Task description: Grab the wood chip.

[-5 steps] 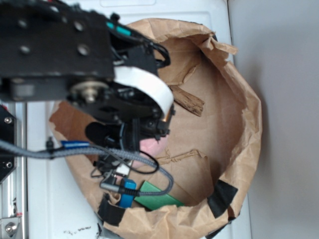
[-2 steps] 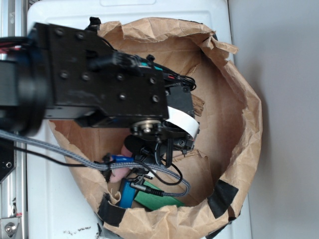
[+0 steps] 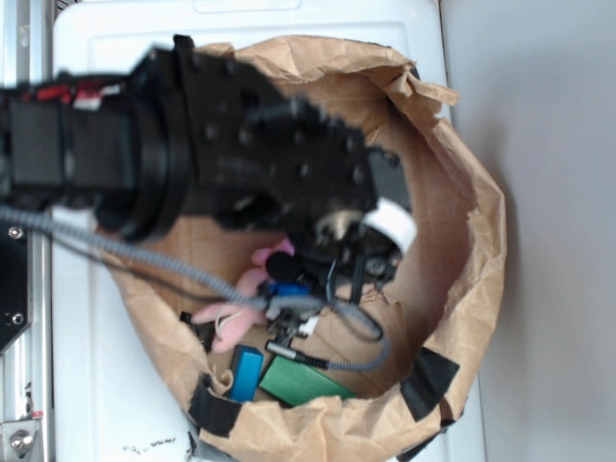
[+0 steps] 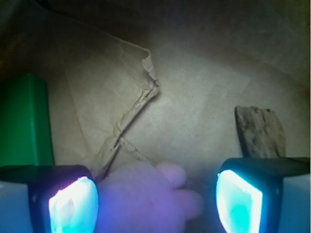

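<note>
The gripper point(image 4: 155, 194) is hanging open and empty over the brown paper bag point(image 3: 478, 250) lying on a white surface point(image 3: 115, 404). The arm point(image 3: 192, 168) is reaching in from the left. The wood chip point(image 4: 260, 132) is lying just beyond the right finger point(image 4: 239, 201), lengthwise away from it. A pink plush point(image 4: 146, 196) is lying between the fingers.

Inside the bag point(image 3: 481, 260), the wood chip point(image 4: 260, 132) lies right of the plush point(image 4: 150, 194).
</note>
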Tool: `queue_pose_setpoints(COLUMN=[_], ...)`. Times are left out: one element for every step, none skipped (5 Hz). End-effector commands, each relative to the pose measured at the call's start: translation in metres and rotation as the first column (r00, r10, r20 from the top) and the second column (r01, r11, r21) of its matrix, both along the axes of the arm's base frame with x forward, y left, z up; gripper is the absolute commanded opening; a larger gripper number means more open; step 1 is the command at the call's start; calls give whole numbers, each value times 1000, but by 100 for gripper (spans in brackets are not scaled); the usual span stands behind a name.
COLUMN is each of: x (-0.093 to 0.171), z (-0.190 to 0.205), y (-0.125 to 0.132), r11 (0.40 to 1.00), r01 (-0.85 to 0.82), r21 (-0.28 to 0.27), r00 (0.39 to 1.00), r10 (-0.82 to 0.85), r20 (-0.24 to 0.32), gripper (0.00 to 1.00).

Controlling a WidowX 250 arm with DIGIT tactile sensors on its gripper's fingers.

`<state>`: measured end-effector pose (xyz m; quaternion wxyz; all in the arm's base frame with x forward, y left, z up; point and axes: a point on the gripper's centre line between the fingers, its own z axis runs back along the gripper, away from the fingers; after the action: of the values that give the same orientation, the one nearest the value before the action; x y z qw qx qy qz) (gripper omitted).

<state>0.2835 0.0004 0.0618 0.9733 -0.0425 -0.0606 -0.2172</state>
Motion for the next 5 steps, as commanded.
queue_pose_setpoints(x=[9,24,44,55,56], z=[12,-12,-31,-45,-42], y=[3,8,9,12,17], r11=[1000,999,999,998,997], r01=[3,33,45,60,77], r21=[9,22,22,31,11], r00=[999,999,999,998,997], r10=[-4,-32,-45,-61,-77], r20=[38,-6,-3,17,22], gripper=[100,100,100,100,100])
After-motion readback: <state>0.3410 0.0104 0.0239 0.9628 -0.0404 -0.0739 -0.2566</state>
